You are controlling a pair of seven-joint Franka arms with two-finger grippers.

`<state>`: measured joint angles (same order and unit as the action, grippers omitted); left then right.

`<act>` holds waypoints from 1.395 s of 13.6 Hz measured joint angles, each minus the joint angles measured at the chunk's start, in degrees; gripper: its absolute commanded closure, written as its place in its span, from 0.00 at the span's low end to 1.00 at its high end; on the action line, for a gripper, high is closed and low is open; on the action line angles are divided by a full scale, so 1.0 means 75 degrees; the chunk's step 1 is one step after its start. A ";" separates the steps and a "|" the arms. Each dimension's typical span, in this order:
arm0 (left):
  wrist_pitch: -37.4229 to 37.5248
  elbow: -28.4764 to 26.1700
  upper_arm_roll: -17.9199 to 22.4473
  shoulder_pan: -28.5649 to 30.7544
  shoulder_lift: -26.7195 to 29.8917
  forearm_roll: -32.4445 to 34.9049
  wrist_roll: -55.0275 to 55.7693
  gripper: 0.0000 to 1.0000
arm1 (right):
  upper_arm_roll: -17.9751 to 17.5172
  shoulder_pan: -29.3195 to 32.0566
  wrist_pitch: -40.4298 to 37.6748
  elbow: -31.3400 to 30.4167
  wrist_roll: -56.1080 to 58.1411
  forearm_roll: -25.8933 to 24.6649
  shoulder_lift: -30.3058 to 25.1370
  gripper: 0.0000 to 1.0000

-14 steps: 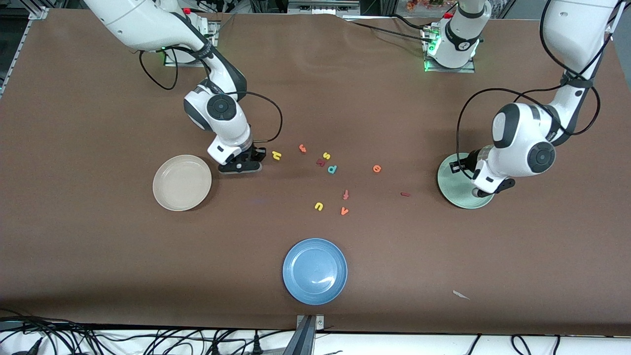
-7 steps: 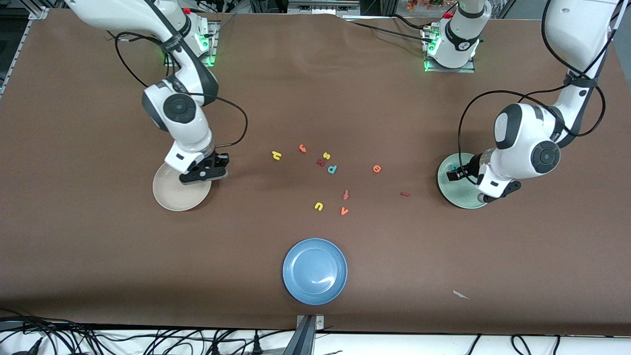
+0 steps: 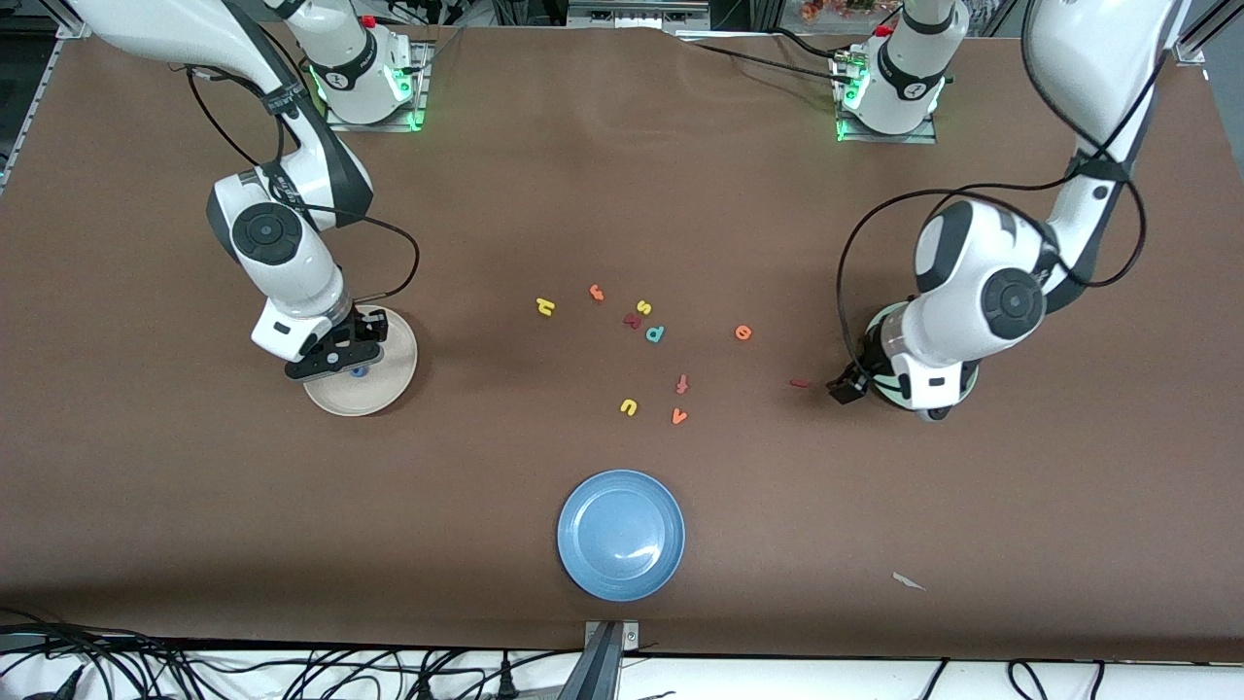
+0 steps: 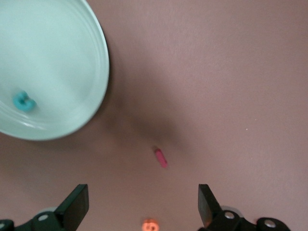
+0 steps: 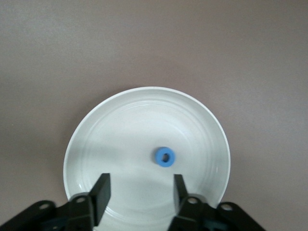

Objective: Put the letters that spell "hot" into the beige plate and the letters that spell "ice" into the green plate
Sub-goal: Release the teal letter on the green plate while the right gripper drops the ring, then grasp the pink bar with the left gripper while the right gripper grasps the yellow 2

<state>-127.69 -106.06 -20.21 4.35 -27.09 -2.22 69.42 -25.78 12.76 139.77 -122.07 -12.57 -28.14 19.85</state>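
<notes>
We note the right gripper [image 3: 335, 358] parted and empty over the beige plate [image 3: 389, 374] holding the blue o [image 5: 165, 157], while the left gripper [image 4: 143, 211], wide open, hangs beside the green plate [image 4: 91, 103] holding the teal c [image 4: 24, 101], over the dark red i [image 4: 160, 157].

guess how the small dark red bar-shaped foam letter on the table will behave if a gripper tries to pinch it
The small dark red bar-shaped foam letter lies flat on the brown table, so it probably won't roll. It looks thin and low, so the fingers may slide it before catching it. Being tiny foam, it is likely very light and slightly squashy.
</notes>
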 measured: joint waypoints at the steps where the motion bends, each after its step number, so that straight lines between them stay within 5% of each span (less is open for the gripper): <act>1: -0.0245 0.0083 0.0014 -0.0108 -0.0271 0.0154 0.0468 0.00 | -0.0018 -0.0003 0.0000 -0.0006 -0.0001 0.0009 0.0000 0.07; 8: -0.0847 0.0276 0.0042 -0.0326 -0.1273 0.1297 0.2185 0.11 | -0.0575 -0.0040 0.0002 -0.0012 -0.0691 0.1350 0.0018 0.08; 11: -0.0846 0.0279 0.0046 -0.0418 -0.1376 0.1303 0.2373 0.26 | -0.0898 -0.0554 0.0036 -0.0010 -0.2197 0.1372 0.0096 0.08; 19: -0.0847 0.0329 0.0066 -0.0631 -0.1614 0.1351 0.2424 0.56 | -0.0714 -0.2417 0.0411 0.0238 -0.5207 0.1325 0.0603 0.09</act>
<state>-134.04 -103.59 -19.71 -0.38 -39.20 7.91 87.60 -31.14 -5.37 142.85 -120.28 -51.62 -18.20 24.37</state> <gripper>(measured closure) 0.458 0.084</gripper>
